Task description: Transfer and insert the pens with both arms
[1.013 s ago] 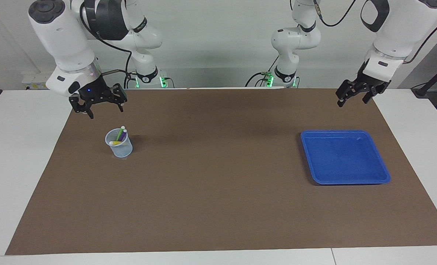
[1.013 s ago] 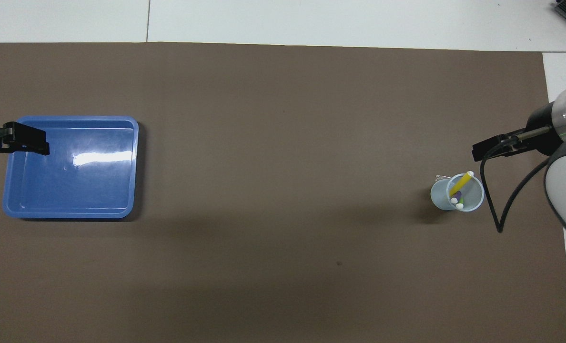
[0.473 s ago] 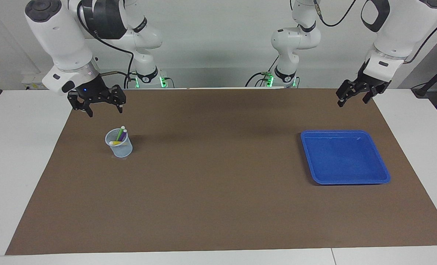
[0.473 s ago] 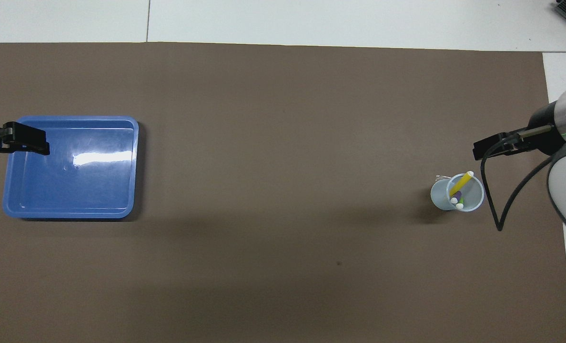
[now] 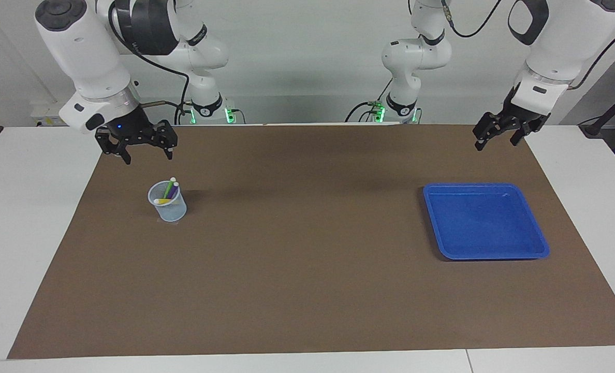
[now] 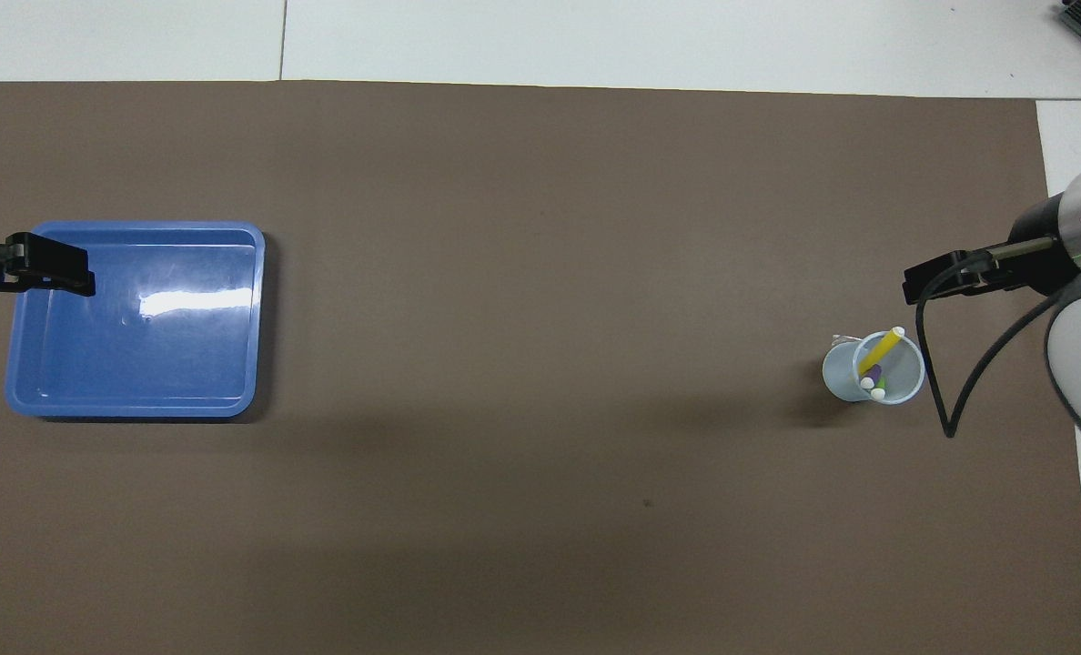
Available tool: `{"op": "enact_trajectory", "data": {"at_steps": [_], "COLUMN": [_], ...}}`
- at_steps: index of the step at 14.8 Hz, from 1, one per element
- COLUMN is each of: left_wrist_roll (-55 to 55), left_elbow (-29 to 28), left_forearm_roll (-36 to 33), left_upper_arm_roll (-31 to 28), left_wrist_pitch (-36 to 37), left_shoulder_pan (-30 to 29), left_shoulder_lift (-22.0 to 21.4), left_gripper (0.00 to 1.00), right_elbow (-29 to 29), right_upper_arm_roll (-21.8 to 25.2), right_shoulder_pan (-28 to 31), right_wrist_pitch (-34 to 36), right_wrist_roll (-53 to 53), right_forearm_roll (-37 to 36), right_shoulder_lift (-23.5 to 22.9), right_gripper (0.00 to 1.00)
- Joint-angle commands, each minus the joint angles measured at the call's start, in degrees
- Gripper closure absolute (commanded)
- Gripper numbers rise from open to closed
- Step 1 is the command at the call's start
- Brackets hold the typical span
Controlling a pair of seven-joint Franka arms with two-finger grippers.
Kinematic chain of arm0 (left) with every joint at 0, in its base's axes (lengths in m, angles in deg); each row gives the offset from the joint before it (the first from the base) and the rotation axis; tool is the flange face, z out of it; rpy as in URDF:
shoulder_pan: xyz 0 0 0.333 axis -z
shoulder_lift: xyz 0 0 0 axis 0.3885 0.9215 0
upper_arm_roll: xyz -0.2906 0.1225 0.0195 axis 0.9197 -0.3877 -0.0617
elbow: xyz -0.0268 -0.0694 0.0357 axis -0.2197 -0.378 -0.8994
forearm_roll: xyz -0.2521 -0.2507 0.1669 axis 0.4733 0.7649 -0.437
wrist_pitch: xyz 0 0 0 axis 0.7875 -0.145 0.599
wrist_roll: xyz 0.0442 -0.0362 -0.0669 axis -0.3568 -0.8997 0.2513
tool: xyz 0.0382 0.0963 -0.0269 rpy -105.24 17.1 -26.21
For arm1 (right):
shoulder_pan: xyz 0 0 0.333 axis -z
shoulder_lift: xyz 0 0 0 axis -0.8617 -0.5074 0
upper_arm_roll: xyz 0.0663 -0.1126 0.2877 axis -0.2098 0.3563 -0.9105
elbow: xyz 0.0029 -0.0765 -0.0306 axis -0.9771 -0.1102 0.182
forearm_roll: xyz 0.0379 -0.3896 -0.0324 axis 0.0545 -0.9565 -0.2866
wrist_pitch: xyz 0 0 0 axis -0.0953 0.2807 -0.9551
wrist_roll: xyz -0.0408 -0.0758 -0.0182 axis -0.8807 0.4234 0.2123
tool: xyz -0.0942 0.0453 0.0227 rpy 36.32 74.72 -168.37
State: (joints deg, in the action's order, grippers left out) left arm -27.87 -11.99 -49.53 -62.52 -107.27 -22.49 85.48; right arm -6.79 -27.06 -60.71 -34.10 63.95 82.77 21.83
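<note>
Right gripper (image 5: 142, 150): fingers spread wide, nothing between them, hanging over mat (image 5: 307, 290) well out from the robots' edge, right arm's end. Left gripper (image 5: 496, 137): fingers also apart, empty, up over the mat's other end; in overhead view tip seems to overlap tray (image 5: 486, 221), but facing view shows it raised and clear of the rim, so no contact. Below right fingers: clear cup (image 5: 167, 202) on mat, a bit nearer the robots than the spot under the gripper and slightly toward table centre. All 3 pens in cup, caps up: green pen (image 5: 169, 187), purple pen (image 5: 174, 190), yellow pen (image 5: 161, 201). Yellow leans most, tip at the rim on the side away from the robots per overhead view; other two steeper, close together. Long axes roughly upright, tilted, so any grasp would call for descent from above onto a cap end. Right arm clearly closer to cup; left arm well apart from it, waiting at tray end. Tray holds nothing. Judged: insertion looks complete, both arms backed off.
</note>
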Motion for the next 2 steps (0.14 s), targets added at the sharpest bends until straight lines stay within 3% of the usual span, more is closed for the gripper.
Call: {"op": "enact_trajectory", "data": {"at_steps": [1, 2], "left_wrist_roll": [-0.95, -0.95], "left_elbow": [0.52, 0.52], "left_forearm_roll": [0.68, 0.68], "left_upper_arm_roll": [-0.38, -0.38], "left_wrist_pitch": [0.55, 0.55], "left_shoulder_pan": [0.16, 0.16], "left_shoulder_lift": [-0.16, -0.16], "left_gripper": [0.0, 0.0], "right_elbow": [0.15, 0.15], "right_upper_arm_roll": [0.06, 0.06], "right_shoulder_pan": [0.06, 0.06], "right_wrist_pitch": [0.81, 0.81], "right_wrist_roll": [1.04, 0.95], "right_forearm_roll": [1.26, 1.26], "right_shoulder_lift": [0.57, 0.57], "right_gripper": [0.0, 0.0]}}
